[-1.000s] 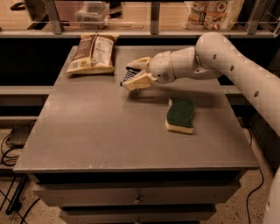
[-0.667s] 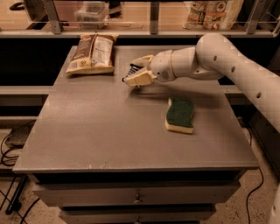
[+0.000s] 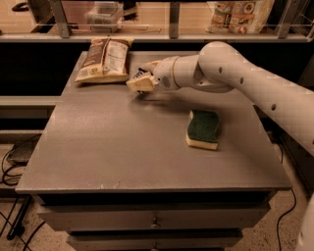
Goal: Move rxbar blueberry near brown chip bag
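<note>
The brown chip bag [image 3: 104, 60] lies flat at the table's back left, brown down its left side and cream with print on the right. My gripper [image 3: 141, 82] is at the end of the white arm, just right of the bag's near right corner and low over the table. It is opening around the rxbar blueberry [image 3: 141, 75], of which only a small dark edge with white marks shows between the fingers.
A green-and-yellow sponge [image 3: 203, 129] lies right of centre on the grey table [image 3: 122, 147]. A railing and a shelf with a clear box [image 3: 104, 12] and a printed bag [image 3: 239, 13] run behind the table. Drawers sit below the front edge.
My gripper has carried the bar a little to the left and towards the back, closer to the chip bag. The sponge and bag have not moved.
</note>
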`<state>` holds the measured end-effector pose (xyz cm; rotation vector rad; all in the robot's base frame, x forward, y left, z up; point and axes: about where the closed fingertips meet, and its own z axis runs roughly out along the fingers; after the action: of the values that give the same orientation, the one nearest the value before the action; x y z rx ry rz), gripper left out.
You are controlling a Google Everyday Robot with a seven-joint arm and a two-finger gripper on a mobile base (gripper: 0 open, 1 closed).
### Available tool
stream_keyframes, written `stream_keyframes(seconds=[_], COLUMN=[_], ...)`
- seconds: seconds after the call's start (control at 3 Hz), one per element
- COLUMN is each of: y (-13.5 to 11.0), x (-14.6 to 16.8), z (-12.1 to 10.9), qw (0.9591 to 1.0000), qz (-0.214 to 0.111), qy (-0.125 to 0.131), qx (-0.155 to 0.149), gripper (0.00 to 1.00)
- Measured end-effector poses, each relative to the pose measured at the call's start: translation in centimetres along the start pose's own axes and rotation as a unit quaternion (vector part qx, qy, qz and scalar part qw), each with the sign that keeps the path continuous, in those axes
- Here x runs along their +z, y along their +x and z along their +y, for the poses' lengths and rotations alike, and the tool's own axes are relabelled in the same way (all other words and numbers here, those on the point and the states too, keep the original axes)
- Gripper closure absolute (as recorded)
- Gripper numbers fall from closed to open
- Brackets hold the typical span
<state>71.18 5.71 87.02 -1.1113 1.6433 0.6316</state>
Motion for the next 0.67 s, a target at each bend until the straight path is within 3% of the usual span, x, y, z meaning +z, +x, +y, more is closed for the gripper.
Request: stream_keyframes(seconds=[0.67], y=[-1.2], x=[4.8], z=[-1.1], qw=[0.9978], qz=[-0.015], qy=[0.041], qx=[0.05], gripper=[0.12])
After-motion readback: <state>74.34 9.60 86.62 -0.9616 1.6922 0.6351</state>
